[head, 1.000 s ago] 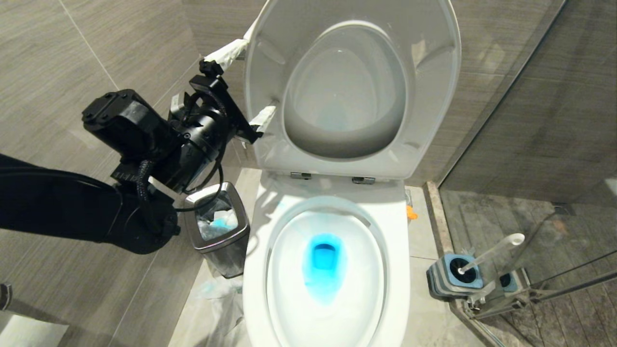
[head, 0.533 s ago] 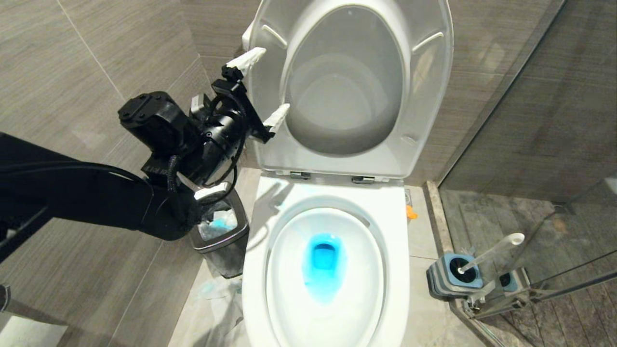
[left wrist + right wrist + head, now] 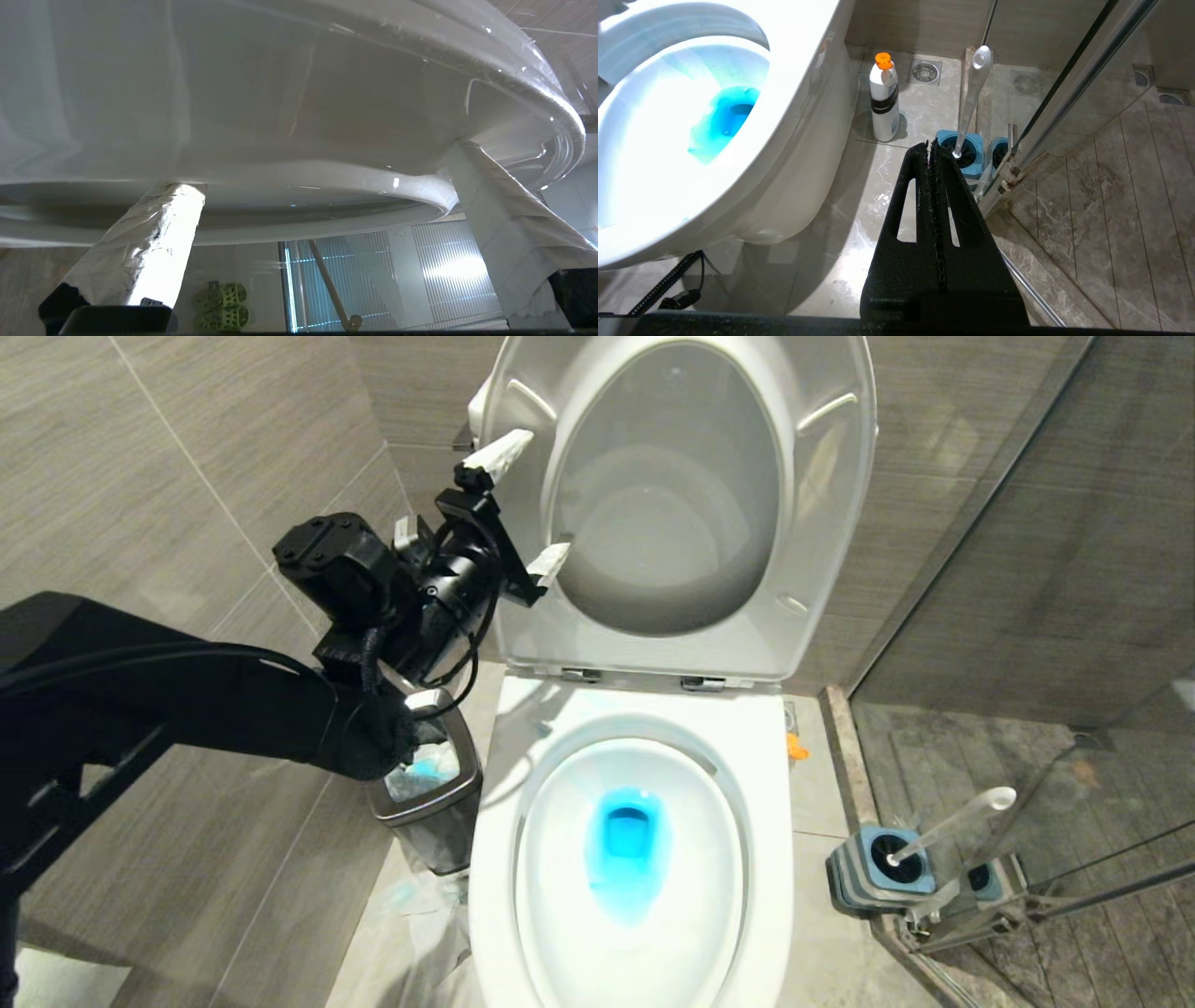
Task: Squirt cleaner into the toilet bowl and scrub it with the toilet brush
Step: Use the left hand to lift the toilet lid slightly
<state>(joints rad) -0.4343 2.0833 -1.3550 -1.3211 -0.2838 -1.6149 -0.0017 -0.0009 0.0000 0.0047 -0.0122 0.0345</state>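
steel bin beside toilet bowl, under left arm

The head camera looked steeply down on the toilet bowl, sharing it and the toilet brush with the floor-facing right wrist camera, while the left wrist camera sat close under the raised seat

Toilet bowl mouth is uncovered at lower centre, seat and lid raised above it. Left gripper crowds their left edge. Steel bin hems the bowl's left; toilet brush and glass panel the right.
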